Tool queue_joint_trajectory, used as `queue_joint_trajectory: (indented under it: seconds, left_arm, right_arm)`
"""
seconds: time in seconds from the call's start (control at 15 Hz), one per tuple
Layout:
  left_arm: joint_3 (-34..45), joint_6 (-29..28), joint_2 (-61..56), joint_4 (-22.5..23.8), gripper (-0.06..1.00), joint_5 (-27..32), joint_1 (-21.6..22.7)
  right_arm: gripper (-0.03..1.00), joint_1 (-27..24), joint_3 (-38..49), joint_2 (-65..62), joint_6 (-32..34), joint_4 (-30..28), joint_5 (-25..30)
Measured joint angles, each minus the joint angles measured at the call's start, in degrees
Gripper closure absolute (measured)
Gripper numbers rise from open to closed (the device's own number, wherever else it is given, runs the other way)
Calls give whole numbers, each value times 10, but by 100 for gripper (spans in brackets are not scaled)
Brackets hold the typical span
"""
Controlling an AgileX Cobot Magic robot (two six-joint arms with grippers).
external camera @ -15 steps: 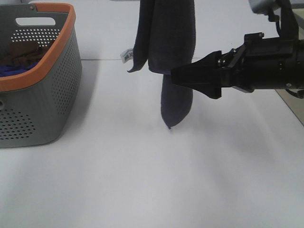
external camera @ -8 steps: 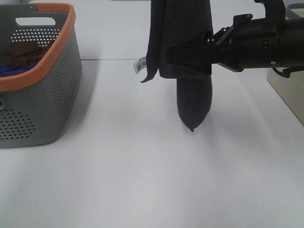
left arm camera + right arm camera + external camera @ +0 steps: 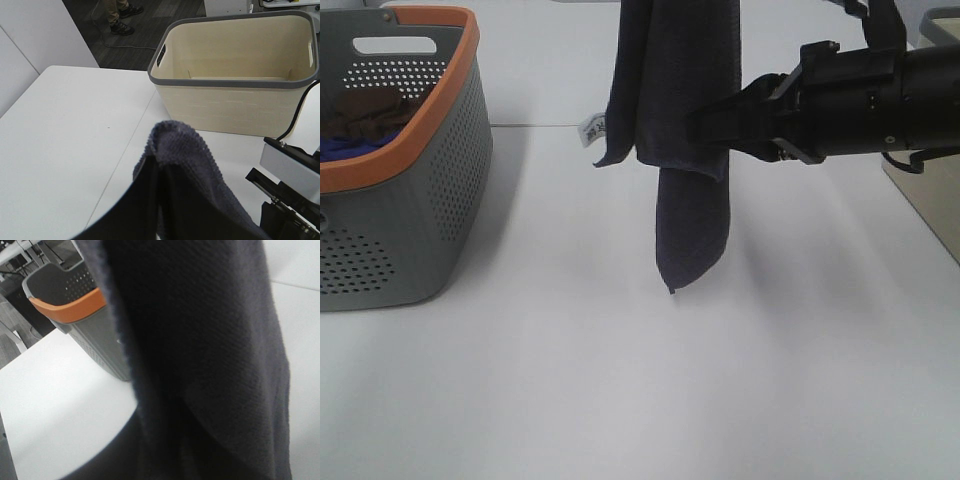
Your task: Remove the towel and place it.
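Note:
The dark navy-grey towel [image 3: 680, 110] hangs down from above the top edge of the exterior view, over the middle of the white table [image 3: 620, 380]. Its lower tip hangs just above the table and its white tag [image 3: 588, 127] shows at the left edge. My left gripper [image 3: 162, 192] is out of the exterior view; in the left wrist view it is shut on the bunched towel [image 3: 180, 150]. My right gripper [image 3: 705, 125] reaches in from the right and meets the towel's right edge. The towel [image 3: 200, 340] covers the middle of the right wrist view and hides the fingers.
A grey basket with an orange rim [image 3: 470, 60] stands at the left, holding a brown cloth [image 3: 365, 110] and a bright blue cloth [image 3: 345, 148]. A cream basket with a grey rim [image 3: 235, 105] stands at the table's right edge [image 3: 930, 190].
The right gripper has moved against the towel's right edge. The hanging towel swung right, then back to the left.

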Motion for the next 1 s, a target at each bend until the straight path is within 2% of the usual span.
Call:
queue_joint_trajectory:
  seconds: [0.07, 0.2, 0.27, 0.4, 0.53, 0.6, 0.67, 0.8, 1.0]
  left_arm:
    - [0, 0, 0, 0, 94, 0, 0]
    - [0, 0, 1, 3, 94, 1, 0]
    - [0, 0, 7, 9, 94, 13, 0]
    - [0, -2, 20, 28, 94, 13, 0]
    - [0, -9, 33, 50, 94, 13, 0]
    - [0, -10, 35, 56, 94, 13, 0]
    - [0, -11, 40, 61, 94, 16, 0]
    - [0, -13, 44, 66, 94, 20, 0]
    - [0, -16, 44, 88, 94, 38, 0]
  right_arm:
    - [93, 0, 0, 0, 0, 0, 0]
    - [97, 0, -1, 0, 61, -69, -1]
    - [97, 0, -9, -13, 178, -171, -9]
    - [97, 0, -34, -32, 320, -328, -9]
    - [97, 0, -78, -46, 460, -475, 28]
    - [97, 0, -93, -47, 493, -513, 43]
    - [97, 0, -127, -50, 545, -584, 70]
    - [97, 0, -193, -52, 621, -690, 136]
    - [97, 0, -278, -52, 671, -807, 184]
